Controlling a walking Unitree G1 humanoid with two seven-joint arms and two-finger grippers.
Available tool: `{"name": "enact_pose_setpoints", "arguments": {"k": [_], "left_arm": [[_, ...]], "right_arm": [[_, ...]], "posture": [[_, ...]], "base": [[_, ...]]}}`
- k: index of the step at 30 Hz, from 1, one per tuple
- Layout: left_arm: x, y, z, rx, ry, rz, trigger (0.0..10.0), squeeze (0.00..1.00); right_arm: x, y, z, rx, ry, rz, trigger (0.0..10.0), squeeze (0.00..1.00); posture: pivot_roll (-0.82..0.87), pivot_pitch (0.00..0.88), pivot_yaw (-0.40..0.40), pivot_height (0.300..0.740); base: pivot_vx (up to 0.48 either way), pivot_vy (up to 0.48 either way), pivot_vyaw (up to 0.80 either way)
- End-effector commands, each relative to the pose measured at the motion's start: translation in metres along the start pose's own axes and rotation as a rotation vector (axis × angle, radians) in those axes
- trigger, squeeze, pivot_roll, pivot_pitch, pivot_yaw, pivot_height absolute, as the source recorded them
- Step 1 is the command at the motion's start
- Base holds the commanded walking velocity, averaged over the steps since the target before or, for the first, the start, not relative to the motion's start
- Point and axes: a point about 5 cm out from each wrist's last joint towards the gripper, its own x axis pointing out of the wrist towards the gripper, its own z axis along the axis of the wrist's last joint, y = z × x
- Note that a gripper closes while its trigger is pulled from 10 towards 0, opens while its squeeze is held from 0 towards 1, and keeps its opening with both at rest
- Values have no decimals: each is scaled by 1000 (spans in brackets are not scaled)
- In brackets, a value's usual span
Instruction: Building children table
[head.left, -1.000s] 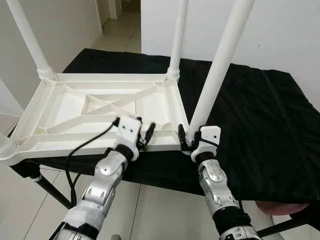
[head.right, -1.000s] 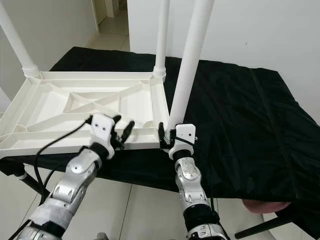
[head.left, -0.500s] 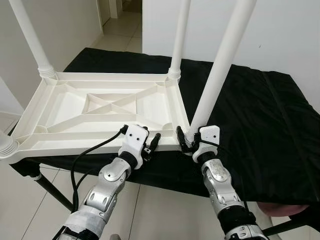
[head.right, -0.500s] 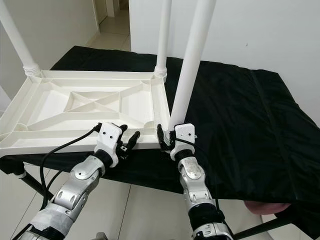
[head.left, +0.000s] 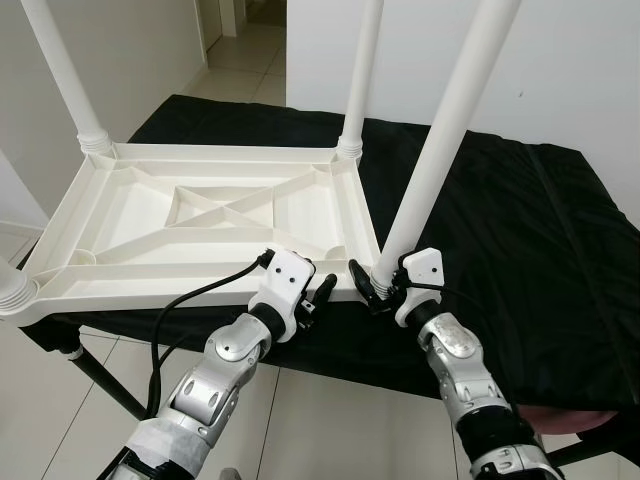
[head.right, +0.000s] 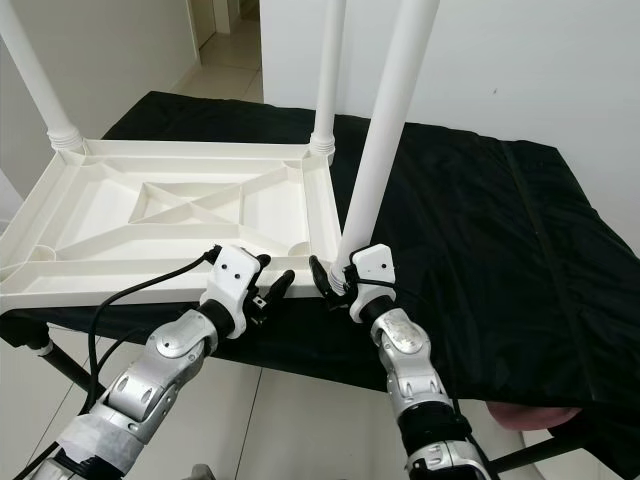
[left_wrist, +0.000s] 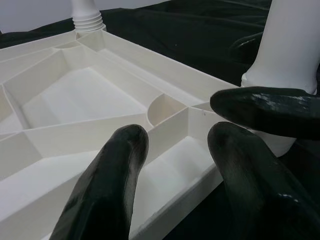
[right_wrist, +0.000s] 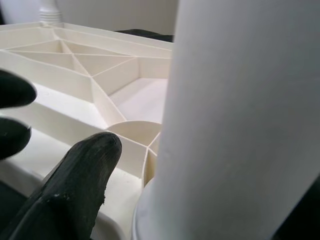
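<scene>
A white plastic children's table (head.left: 130, 215) lies upside down on a black cloth. Four white legs stand up from it: far left (head.left: 70, 85), far right (head.left: 358, 75), near left and near right (head.left: 440, 150). The ribbed base of the fourth leg (head.left: 10, 292) sits at the near left, the leg running out of the picture. My right gripper (head.left: 378, 282) straddles the base of the near right leg, open, with one fingertip (right_wrist: 95, 155) a little apart from the leg (right_wrist: 235, 115). My left gripper (head.left: 320, 293) is open, empty, over the near rim (left_wrist: 175, 200) beside that corner.
The black cloth (head.left: 520, 250) covers a folding table that reaches well to the right of the white table. Its front edge runs just under my wrists, with tiled floor (head.left: 330, 430) below. A pinkish object (head.left: 560, 415) shows at the bottom right. White walls stand behind.
My left gripper has slid right along the near rim toward the near right leg. My right forearm has swung to the right, still at the leg's base.
</scene>
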Motion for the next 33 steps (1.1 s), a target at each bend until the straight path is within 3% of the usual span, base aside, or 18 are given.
{"name": "enact_pose_setpoints", "arguments": {"k": [1,7,18,19,20,21,22,29,30,32,33], "left_arm": [[-1,-14,4,-1,3,-274,10000,0],[-7,-19,5,17,31,-332,10000,0],[-7,-19,6,22,39,-330,10000,0],[-7,-19,7,22,41,-330,10000,0],[-7,-19,7,22,41,-330,10000,0],[-7,-19,7,21,44,-328,10000,0],[-7,-19,7,21,46,-326,10000,0],[-8,-18,8,17,55,-344,10000,0],[-8,-19,8,17,55,-347,10000,0],[-8,-19,8,17,55,-347,10000,0],[-7,-18,8,18,56,-351,10000,0]], "right_arm": [[-2,-2,0,17,11,42,10000,0],[-6,-13,3,-14,31,124,10000,0],[-3,-21,6,-42,39,142,9686,0],[-3,-23,6,-40,41,144,5804,0],[-3,-23,6,-40,41,144,5804,0],[-4,-23,5,-32,47,148,2196,0],[-5,-23,3,-16,54,152,0,0],[-9,-19,-4,18,73,161,0,0],[-9,-19,-4,31,73,147,1804,0],[-9,-19,-4,31,73,147,1804,0],[-8,-18,-3,54,73,126,10000,0]], "posture": [[-25,0,-30,740],[-21,0,-28,740],[-18,0,-29,740],[-15,0,-34,740],[-15,0,-34,740],[-13,0,-37,740],[-10,0,-41,740],[-10,0,-41,740],[-10,0,-41,740],[-10,0,-41,740],[-19,0,-39,740]], "base": [[0,0,0],[0,0,0],[0,0,0],[0,0,0],[0,0,0],[0,0,0],[0,0,0],[0,0,0],[0,0,0],[0,0,0],[0,0,0]]}}
